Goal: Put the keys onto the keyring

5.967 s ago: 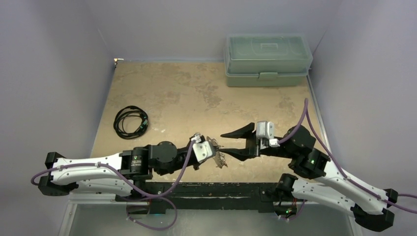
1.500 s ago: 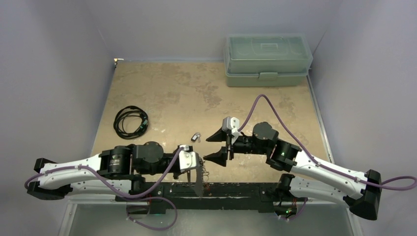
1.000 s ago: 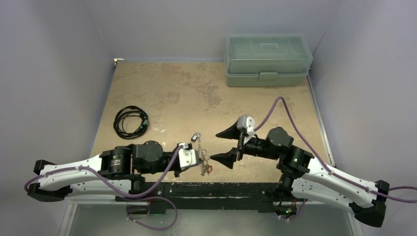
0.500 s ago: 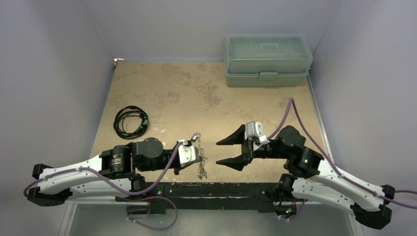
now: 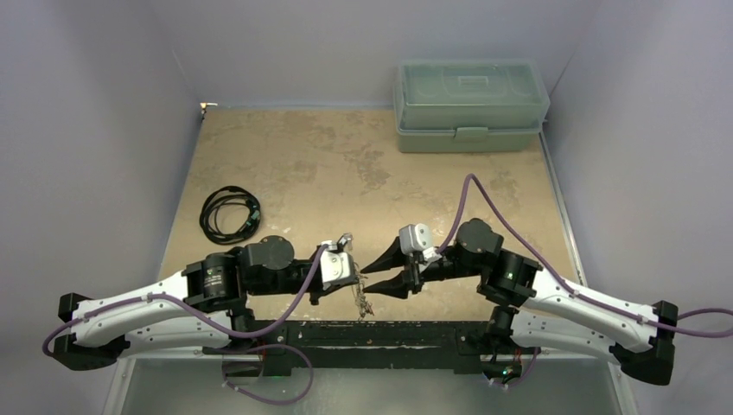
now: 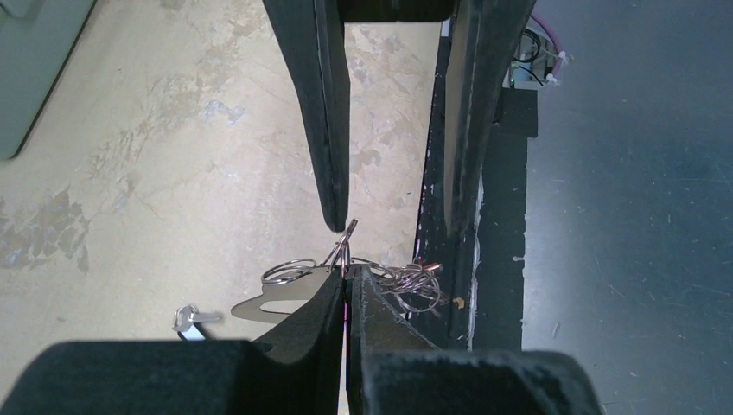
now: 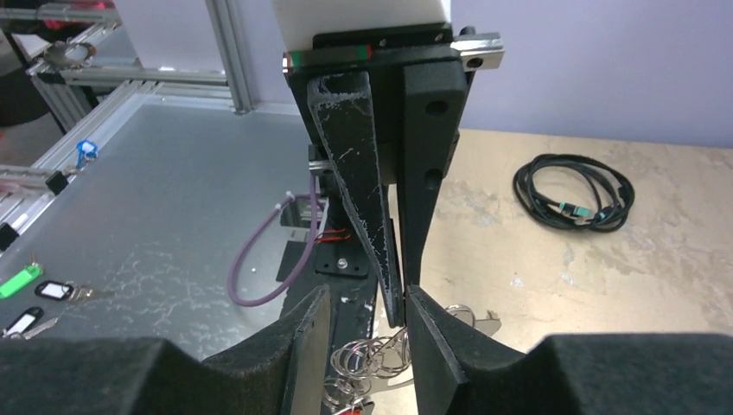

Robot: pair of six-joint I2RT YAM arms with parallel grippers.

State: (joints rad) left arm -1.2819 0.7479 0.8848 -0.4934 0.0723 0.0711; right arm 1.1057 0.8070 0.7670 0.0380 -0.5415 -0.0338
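Observation:
My left gripper (image 5: 354, 275) is shut on the keyring (image 6: 281, 301), a flat silvery plate held edge-up well above the table's near edge (image 6: 347, 275). A bunch of split rings (image 6: 404, 281) hangs from it, with a red bit among them; they also show in the top view (image 5: 361, 300). My right gripper (image 5: 366, 282) is open and its fingers (image 6: 321, 112) straddle the left gripper's tip and the rings (image 7: 367, 294). A key (image 5: 344, 239) with a black tag lies on the table beside the left gripper (image 6: 186, 317). I cannot make out the dark-headed key.
A black coiled cable (image 5: 229, 213) lies at the left of the table. A green lidded box (image 5: 471, 104) stands at the back right. A black rail (image 5: 389, 333) runs along the near edge under the grippers. Tagged keys (image 7: 22, 281) lie on the metal floor below the table.
My right gripper has swung left and closed in on the left gripper's tip, its jaws narrower than before. The left gripper has kept hold of the keyring and shifted slightly left.

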